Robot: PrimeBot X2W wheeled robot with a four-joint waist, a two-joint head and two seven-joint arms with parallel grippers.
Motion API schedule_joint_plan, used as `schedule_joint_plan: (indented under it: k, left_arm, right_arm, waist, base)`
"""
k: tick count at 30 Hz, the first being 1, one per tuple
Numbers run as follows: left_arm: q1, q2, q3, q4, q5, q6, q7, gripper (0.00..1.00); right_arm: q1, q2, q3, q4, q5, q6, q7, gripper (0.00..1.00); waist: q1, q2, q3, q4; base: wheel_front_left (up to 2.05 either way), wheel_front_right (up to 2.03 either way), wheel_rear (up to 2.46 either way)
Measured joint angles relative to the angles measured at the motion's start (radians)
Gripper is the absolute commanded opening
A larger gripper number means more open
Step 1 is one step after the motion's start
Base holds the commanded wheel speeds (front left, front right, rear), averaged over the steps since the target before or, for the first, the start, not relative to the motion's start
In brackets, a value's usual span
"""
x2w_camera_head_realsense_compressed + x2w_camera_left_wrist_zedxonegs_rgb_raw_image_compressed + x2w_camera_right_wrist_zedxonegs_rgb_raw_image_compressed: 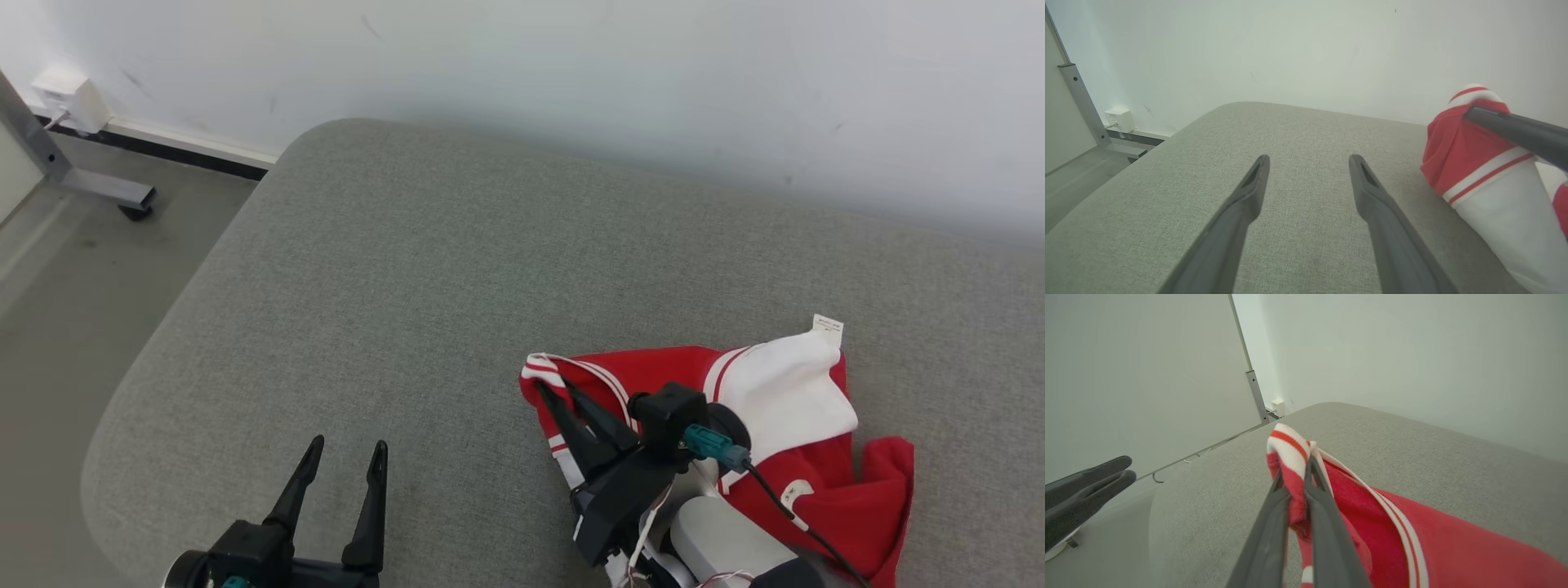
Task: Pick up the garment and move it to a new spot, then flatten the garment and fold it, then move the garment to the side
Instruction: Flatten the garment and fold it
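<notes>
Right wrist view: the right gripper (1295,475) is clamped on a ribbed, striped cuff (1286,445) of the garment (1453,547).
The head view adds the whole red-and-white knit, crumpled at the near right of the grey woven cushion (490,269). Its length runs left to right, with the pinched cuff raised at the left end. The left gripper (349,445), fingers spread wide, hovers empty.

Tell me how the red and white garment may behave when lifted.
Probably floppy: the garment lies crumpled in soft folds and would drape from the striped cuff pinched by the jaws of the right gripper. Likely light, as a thin pinch holds it. It may drag on the grey fabric cushion.
</notes>
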Motion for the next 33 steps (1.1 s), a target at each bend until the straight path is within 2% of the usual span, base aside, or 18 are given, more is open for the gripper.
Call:
schedule_joint_plan:
  k: [3, 4, 5, 9, 14, 20, 27, 33]
  left_arm:
    - [-0.004, -0.002, -0.010, 0.008, -0.003, 0.000, 0.000, 1.00]
    - [-0.005, -0.004, -0.013, 0.012, -0.003, 0.000, 0.000, 1.00]
    - [-0.006, -0.005, -0.015, 0.015, -0.003, 0.000, 0.000, 1.00]
    - [-0.010, -0.007, -0.006, 0.021, -0.002, 0.000, 0.000, 1.00]
    - [0.001, -0.003, 0.013, 0.023, 0.003, 0.000, 0.000, 1.00]
    - [0.007, 0.002, 0.044, 0.009, 0.013, 0.000, 0.000, 1.00]
    - [0.035, 0.008, 0.085, -0.012, 0.025, 0.000, 0.000, 1.00]
    - [0.050, 0.010, 0.110, -0.027, 0.034, 0.000, 0.000, 1.00]
  right_arm:
    - [-0.015, 0.000, 0.078, 0.044, 0.060, 0.000, -0.007, 0.00]
    - [-0.017, 0.000, 0.095, 0.059, 0.078, 0.000, -0.009, 0.41]
    - [-0.021, -0.001, 0.115, 0.073, 0.092, 0.000, -0.011, 1.00]
    - [-0.056, 0.000, 0.155, 0.113, 0.128, 0.000, -0.015, 1.00]
    - [-0.079, 0.000, 0.109, 0.125, 0.117, 0.000, -0.019, 1.00]
    - [-0.051, -0.012, -0.083, 0.057, -0.010, 0.000, -0.021, 1.00]
    - [0.093, -0.078, -0.317, -0.100, -0.125, 0.000, -0.021, 1.00]
    - [0.233, -0.091, -0.458, -0.217, -0.185, 0.000, -0.021, 1.00]
  waist:
    - [0.0000, 0.0000, 0.013, 0.020]
    - [0.0000, 0.0001, 0.016, 0.026]
    - [0.0000, 0.0000, 0.019, 0.031]
    - [0.0000, 0.0000, 0.023, 0.030]
    - [0.0001, 0.0000, 0.011, -0.001]
    - [0.0000, 0.0000, -0.015, -0.058]
    - [0.0000, 0.0000, -0.039, -0.132]
    - [0.0000, 0.0000, -0.052, -0.194]
  base:
    - [0.00, 0.00, 0.00]
    - [0.00, 0.00, 0.00]
    - [0.00, 0.00, 0.00]
    - [0.00, 0.00, 0.00]
    - [0.00, 0.00, 0.00]
    - [0.00, 0.00, 0.00]
    - [0.00, 0.00, 0.00]
    - [0.00, 0.00, 0.00]
